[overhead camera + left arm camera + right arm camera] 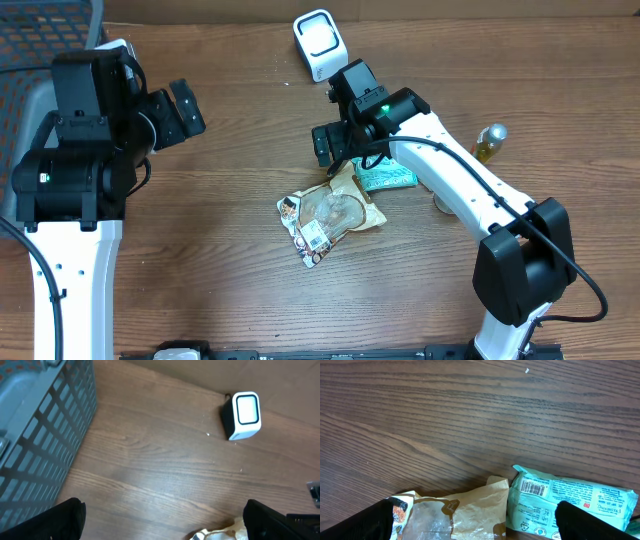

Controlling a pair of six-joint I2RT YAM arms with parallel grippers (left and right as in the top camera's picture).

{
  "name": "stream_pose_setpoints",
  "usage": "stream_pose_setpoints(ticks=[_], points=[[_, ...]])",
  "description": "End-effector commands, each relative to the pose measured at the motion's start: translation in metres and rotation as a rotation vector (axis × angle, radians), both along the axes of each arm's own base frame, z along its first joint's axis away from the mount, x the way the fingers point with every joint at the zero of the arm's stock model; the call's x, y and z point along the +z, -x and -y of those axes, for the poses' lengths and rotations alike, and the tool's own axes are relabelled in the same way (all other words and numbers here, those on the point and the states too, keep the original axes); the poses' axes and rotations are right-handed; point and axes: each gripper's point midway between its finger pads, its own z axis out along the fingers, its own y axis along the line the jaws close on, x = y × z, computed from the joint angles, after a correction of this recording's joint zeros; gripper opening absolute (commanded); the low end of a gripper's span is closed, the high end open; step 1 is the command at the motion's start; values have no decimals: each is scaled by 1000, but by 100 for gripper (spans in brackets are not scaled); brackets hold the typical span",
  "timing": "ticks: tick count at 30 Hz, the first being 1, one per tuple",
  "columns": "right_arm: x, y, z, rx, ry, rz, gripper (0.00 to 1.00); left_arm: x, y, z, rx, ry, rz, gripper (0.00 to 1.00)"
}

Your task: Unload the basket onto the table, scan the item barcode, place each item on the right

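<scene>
A white barcode scanner (pixel 318 42) (pixel 242 414) stands at the back of the wooden table. A brown and clear snack bag (pixel 330 212) (pixel 465 515) lies mid-table, its white barcode label facing up. A teal packet (pixel 388 178) (pixel 570 502) lies beside it with a printed barcode (pixel 534 488) showing. My right gripper (pixel 338 150) (pixel 475 527) hovers open just above both packages, straddling where they meet and holding nothing. At the left, my left gripper (pixel 185 110) (pixel 162 527) is open and empty, apart from the items.
A grey mesh basket (pixel 20 40) (pixel 35 435) sits at the far left edge. A small yellow bottle (pixel 488 142) stands to the right of the right arm. A cardboard wall runs along the back of the table.
</scene>
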Motion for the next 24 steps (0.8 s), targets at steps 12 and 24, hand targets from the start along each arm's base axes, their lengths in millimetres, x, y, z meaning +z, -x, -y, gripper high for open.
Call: stream_pose_setpoints(ticks=[12, 24], points=[[-2, -1, 2, -8, -2, -2, 100, -78, 26, 13, -37, 45, -172, 100], [-2, -1, 2, -8, -2, -2, 100, -205, 35, 31, -99, 132, -100, 100]])
